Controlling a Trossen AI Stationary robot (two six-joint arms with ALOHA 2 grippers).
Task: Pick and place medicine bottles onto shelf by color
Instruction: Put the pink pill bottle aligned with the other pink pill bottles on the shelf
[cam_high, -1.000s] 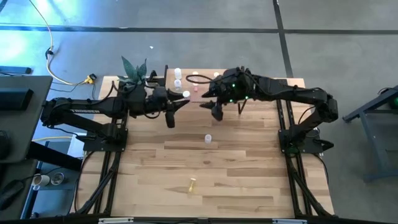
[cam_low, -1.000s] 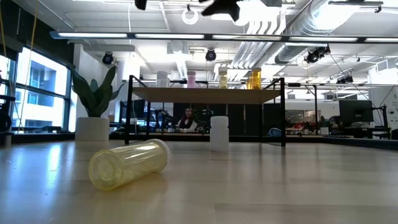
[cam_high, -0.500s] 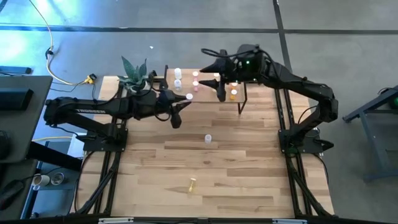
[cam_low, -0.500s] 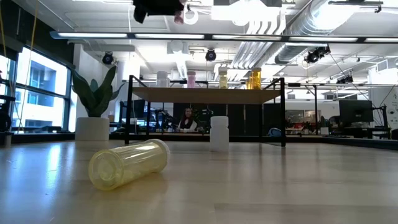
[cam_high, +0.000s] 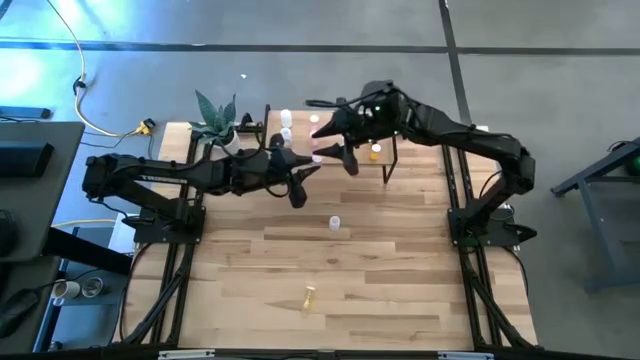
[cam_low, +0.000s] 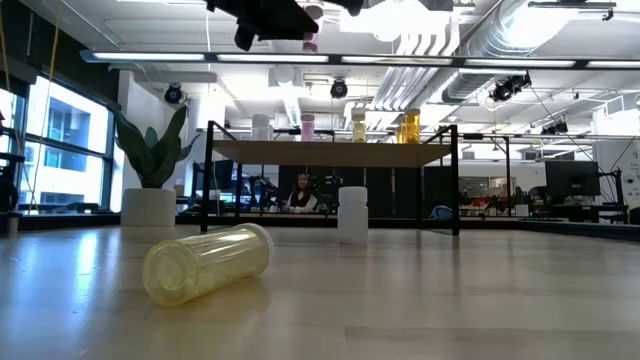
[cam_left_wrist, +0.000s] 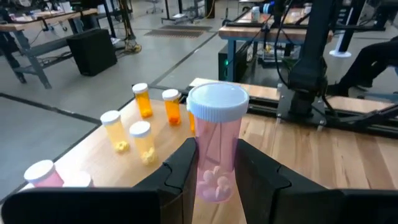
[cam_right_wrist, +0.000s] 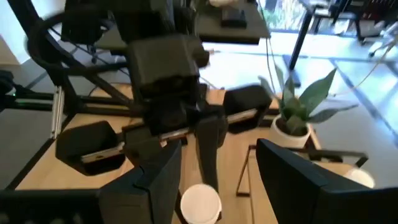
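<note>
My left gripper (cam_high: 305, 170) (cam_left_wrist: 216, 149) is shut on a pink medicine bottle (cam_left_wrist: 214, 143) with a white cap, held in the air at the near edge of the shelf (cam_high: 300, 130) (cam_low: 335, 153). The shelf carries white, pink, yellow and orange bottles (cam_left_wrist: 144, 99). My right gripper (cam_high: 343, 155) is open and empty over the shelf, facing the left gripper. In the right wrist view the bottle's cap (cam_right_wrist: 200, 202) shows between the right gripper's spread fingers, apart from them. A white bottle (cam_high: 335, 222) stands on its base on the table. A yellow bottle (cam_high: 310, 296) lies on its side near the front. My left gripper pinches the pink bottle's body (cam_left_wrist: 214, 171) between its two fingers, one on each side. The fingers come about level from the table's left. The white cap end (cam_left_wrist: 217, 102) sticks out past the fingertips. The bottle is lifted clear of table and shelf.
A potted plant (cam_high: 215, 120) stands at the table's far left corner, beside the shelf. The near half of the tabletop (cam_high: 380, 290) holds only the lying yellow bottle (cam_low: 205, 262) and the standing white one (cam_low: 352, 213).
My left gripper has carried the pink bottle toward the table's right, up to the shelf's near edge. My right gripper has gone from in front of the shelf toward the far edge, over the shelf, then a little left toward the left gripper.
</note>
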